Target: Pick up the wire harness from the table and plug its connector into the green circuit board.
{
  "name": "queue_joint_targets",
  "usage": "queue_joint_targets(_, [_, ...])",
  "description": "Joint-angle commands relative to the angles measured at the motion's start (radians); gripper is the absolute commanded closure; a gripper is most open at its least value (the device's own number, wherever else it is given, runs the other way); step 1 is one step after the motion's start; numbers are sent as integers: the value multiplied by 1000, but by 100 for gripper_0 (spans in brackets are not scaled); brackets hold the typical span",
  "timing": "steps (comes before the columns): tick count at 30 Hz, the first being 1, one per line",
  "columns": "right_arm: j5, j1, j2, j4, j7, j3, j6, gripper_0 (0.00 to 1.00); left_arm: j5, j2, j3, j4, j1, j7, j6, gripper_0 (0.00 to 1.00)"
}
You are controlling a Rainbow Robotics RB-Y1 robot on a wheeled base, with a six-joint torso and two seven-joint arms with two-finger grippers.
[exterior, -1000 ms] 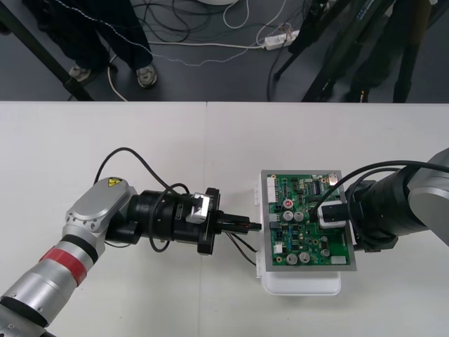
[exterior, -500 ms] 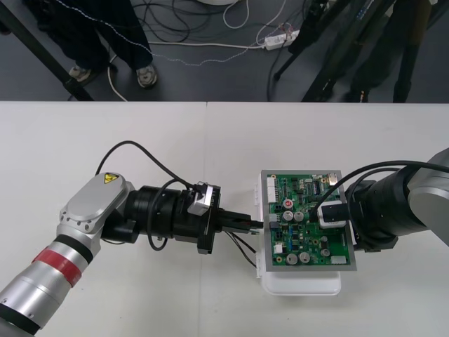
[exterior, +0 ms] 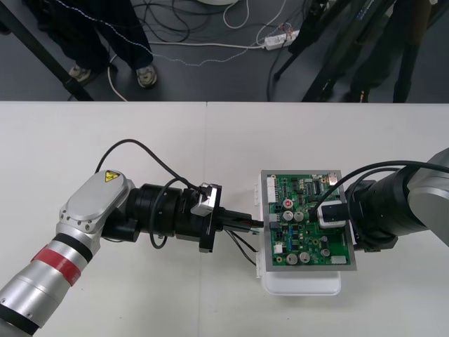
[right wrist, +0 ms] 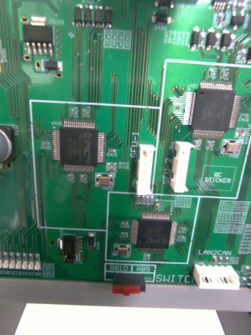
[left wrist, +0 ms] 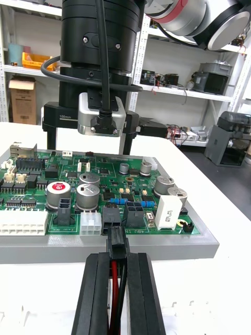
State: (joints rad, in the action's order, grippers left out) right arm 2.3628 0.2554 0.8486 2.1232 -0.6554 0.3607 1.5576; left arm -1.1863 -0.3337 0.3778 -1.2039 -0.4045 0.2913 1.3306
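At the green circuit board's left edge, left pincer is clamped on the wire harness, red and black wires between its 2 fingers. Its black plug meets a black edge connector on the board; seating not confirmable. Right pincer stands over the board's right side, fingers spread, holding nothing
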Motion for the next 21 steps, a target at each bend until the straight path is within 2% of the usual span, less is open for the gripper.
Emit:
queue_joint_targets(1, [7,22,-17,31,-29,14,-8,0,0,5,-5,-37,9,57,-31,100])
queue_joint_targets(21, [4,21,-17,31,-33,12,-8,0,16,21,-10,-39,19,115,-31,100])
